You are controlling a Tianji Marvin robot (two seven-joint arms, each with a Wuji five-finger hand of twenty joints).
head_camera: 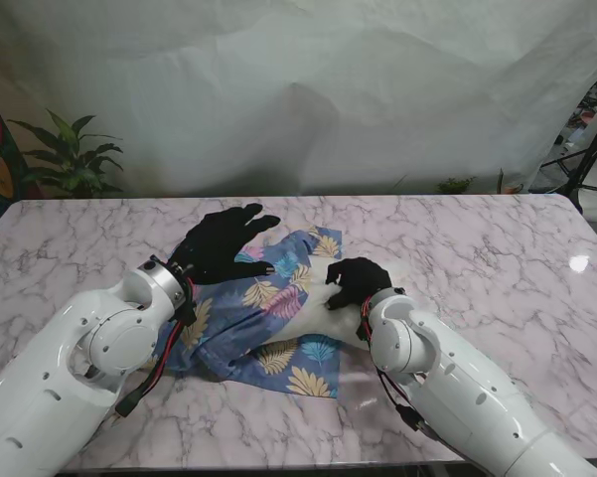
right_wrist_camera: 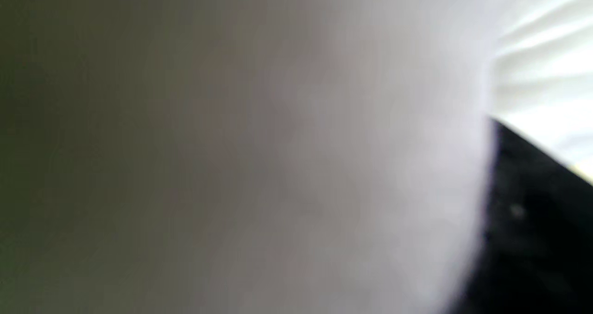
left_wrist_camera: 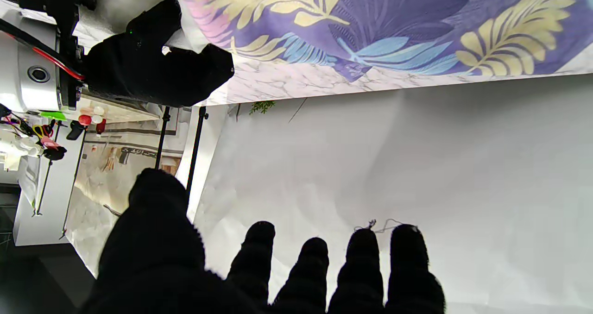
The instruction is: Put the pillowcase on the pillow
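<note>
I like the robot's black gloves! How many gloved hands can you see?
2. The left hand hovers open over the far-left part of the leafy pillowcase. The right hand is closed on the white pillow at the pillowcase's right side.

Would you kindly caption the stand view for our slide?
Right hand grips the white pillow inside the blue leaf-print pillowcase; open left hand hovers above.
</note>
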